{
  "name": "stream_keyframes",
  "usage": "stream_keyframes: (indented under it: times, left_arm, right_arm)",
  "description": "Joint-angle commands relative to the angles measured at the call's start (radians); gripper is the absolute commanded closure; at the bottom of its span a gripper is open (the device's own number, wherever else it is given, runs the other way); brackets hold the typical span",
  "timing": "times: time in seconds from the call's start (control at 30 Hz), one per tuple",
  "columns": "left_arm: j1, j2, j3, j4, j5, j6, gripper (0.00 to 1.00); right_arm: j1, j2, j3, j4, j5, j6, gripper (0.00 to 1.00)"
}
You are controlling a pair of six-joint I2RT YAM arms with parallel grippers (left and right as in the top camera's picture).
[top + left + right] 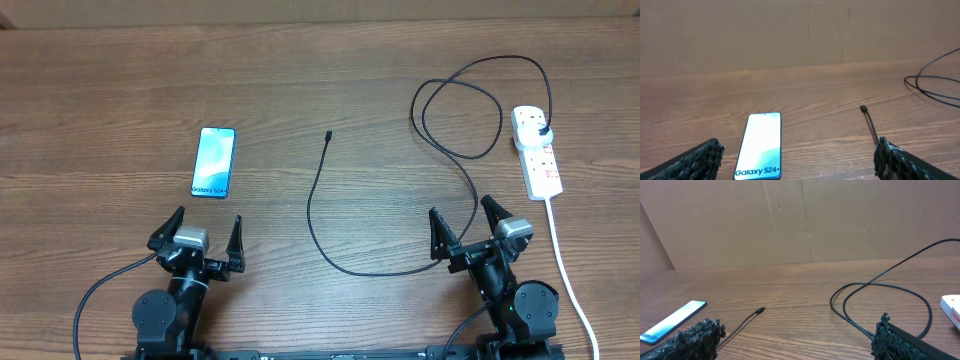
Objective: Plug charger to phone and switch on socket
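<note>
Phone [214,162] lies screen-up on the table [100,80], left of centre in your overhead frame, just above the left gripper [207,217] — its jaws spread wide, holding nothing. Your charger [309,212] curves from its connector tip [328,134] at centre, well apart from the phone, down past the right gripper [460,207] — also wide and empty — then loops up to its black plug [541,130], seated in the white power strip [540,165] at the right edge.

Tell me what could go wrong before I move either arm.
The cable runs close by the open right gripper; moving that arm may snag it and tug the power strip. The phone lies loose and flat, so pushing the small connector tip in could slide it.
</note>
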Motion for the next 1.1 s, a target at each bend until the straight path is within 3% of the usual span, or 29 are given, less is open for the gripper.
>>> stream_keyframes:
  times: [0.0,0.27,0.57,0.97,1.07]
  left_arm:
    - [0.006,0.006,0.083,-0.022,0.002,-0.006,0.0]
    - [0.006,0.183,0.213,-0.048,0.04,-0.006,0.0]
    - [0.006,0.547,0.476,-0.151,0.08,-0.006,0.0]
    - [0.006,1.176,1.135,-0.574,0.119,0.049,0.01]
    - [0.006,1.386,1.359,-0.753,0.133,0.062,0.0]
  right_arm:
    - [0.0,-0.009,-0.011,0.005,0.002,0.003,0.0]
    - [0.0,-0.009,-0.011,0.005,0.002,0.003,0.0]
    - [0.0,-0.009,-0.011,0.005,0.002,0.003,0.0]
    - [0.0,-0.009,-0.011,0.005,0.002,0.003,0.0]
    - [0.0,-0.009,-0.011,0.005,0.002,0.003,0.0]
